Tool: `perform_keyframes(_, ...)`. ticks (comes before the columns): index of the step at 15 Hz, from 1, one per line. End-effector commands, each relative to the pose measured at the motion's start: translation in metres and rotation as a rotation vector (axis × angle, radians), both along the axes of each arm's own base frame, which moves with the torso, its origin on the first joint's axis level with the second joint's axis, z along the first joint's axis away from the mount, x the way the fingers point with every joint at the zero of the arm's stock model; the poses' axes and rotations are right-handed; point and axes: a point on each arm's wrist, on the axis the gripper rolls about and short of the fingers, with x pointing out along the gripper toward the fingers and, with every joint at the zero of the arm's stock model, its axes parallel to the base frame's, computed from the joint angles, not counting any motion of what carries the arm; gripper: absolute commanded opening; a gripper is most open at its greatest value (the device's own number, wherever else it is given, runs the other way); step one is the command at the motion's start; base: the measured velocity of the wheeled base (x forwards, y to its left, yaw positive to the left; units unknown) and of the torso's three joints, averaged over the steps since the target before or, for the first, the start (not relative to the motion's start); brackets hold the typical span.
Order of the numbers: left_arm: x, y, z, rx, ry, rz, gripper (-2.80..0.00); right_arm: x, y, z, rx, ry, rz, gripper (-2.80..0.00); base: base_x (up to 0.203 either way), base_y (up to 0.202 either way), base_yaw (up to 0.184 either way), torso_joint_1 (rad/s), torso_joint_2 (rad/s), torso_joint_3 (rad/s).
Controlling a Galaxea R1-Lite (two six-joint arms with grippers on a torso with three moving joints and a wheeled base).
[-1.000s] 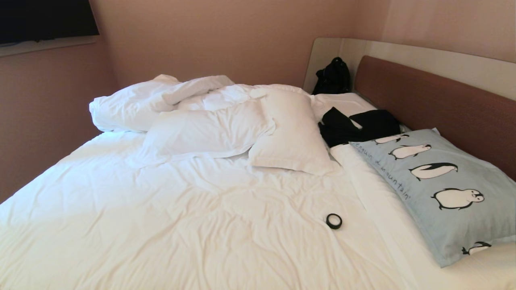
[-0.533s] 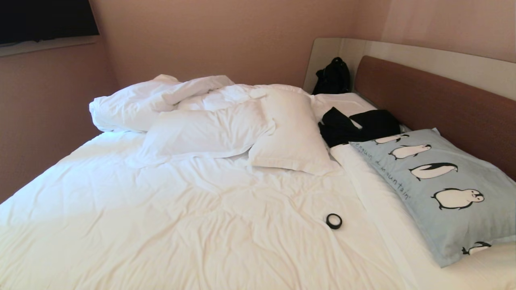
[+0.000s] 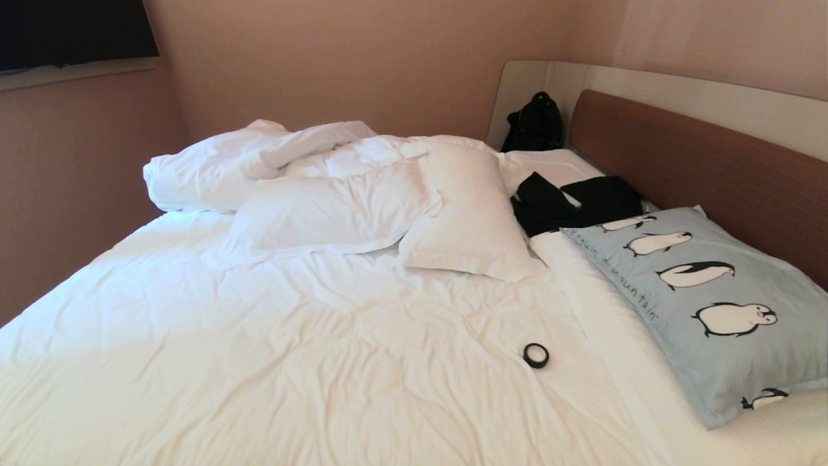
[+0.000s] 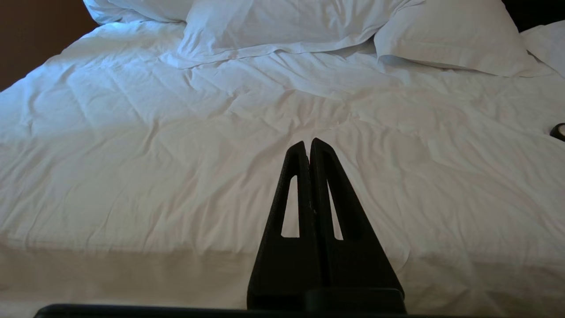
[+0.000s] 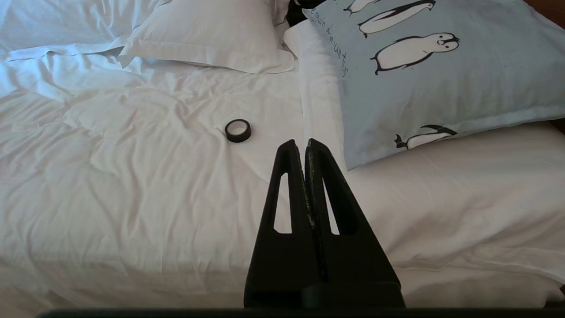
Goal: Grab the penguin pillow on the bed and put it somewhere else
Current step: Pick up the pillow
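The penguin pillow [image 3: 711, 304], pale blue with a row of black-and-white penguins, lies at the right side of the bed [image 3: 291, 362] against the brown headboard. The right wrist view shows the penguin pillow [image 5: 441, 75] beyond my right gripper [image 5: 300, 143], which is shut and empty, short of the pillow's near corner over the bed's near edge. My left gripper [image 4: 307, 143] is also shut and empty, held over the near edge facing the wrinkled white sheet [image 4: 176, 154]. Neither arm shows in the head view.
A small black tape roll [image 3: 536, 355] lies on the sheet left of the penguin pillow. Plain white pillows [image 3: 466, 213] and a rumpled duvet [image 3: 246, 162] sit mid-bed. Black clothing [image 3: 576, 200] and a black bag [image 3: 533, 123] are by the headboard [image 3: 711, 168].
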Motion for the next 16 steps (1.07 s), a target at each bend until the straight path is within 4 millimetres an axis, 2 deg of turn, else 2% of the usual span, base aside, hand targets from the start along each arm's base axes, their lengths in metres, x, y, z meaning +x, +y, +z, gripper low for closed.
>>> perform_keyframes(1, 0.0001, 0.0, -0.0004, 0.0, 0.001, 0.0, -2.8, 0.0001, 0.0, 0.0, 0.001, 0.001, 0.0, -2.8, 0.0, 0.0, 0.0, 0.0, 0.0, 0.0)
perform_keyframes(16, 0.0001, 0.0, -0.0004, 0.0, 0.001, 0.0, -2.8, 0.0001, 0.0, -0.0002, -0.013, 0.003, 0.0, -2.8, 0.0, 0.0, 0.0, 0.0, 0.0, 0.0)
